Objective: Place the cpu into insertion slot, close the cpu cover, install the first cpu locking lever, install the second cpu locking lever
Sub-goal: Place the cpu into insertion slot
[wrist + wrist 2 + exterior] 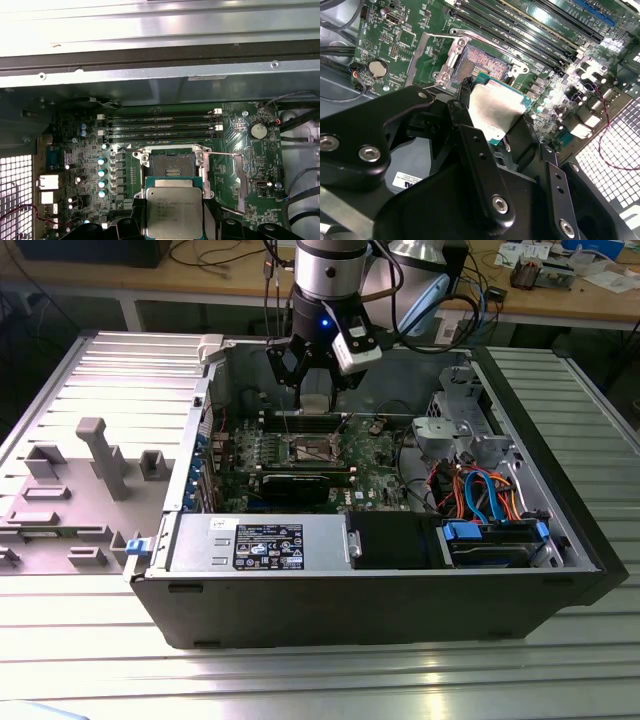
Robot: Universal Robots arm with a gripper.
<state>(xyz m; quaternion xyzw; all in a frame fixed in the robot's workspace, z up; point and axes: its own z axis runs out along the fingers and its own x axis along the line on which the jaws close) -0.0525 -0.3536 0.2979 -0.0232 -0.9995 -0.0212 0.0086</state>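
Second wrist view: hand point(494, 114) grips the cpu point(497, 105) by its edges above the insertion slot point(481, 64).

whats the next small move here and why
Probably lower the end effector slowly, lining the chip up over the socket: it holds the chip by its edges above the board, and the socket lies open and empty, gold contacts showing.

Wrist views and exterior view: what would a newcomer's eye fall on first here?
The cpu, silver top showing, clamped in the black jaws close to the uncovered insertion slot, in both wrist views. In the exterior view, the arm reaches down into the open computer case lying on a ribbed metal table.
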